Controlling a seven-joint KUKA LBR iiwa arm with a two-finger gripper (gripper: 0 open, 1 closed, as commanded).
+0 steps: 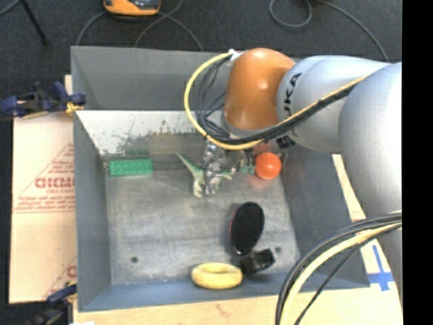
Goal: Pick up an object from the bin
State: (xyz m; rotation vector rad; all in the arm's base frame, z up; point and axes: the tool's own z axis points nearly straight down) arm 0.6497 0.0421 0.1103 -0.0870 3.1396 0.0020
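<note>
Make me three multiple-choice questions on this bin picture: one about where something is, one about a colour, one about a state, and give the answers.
1. Where in the bin does the green brick lie?
A. upper left of the floor
B. lower right corner
C. dead centre

2. What colour is the ball to the right of the gripper?
A. blue
B. orange
C. white

3. How is the yellow ring placed?
A. hanging from the gripper
B. standing on edge
C. lying flat on the floor

Answers:
1 A: it sits alone near the back wall on the view's left.
2 B: it is plainly orange against the grey metal.
3 C: its hole faces up, by the near wall.
</note>
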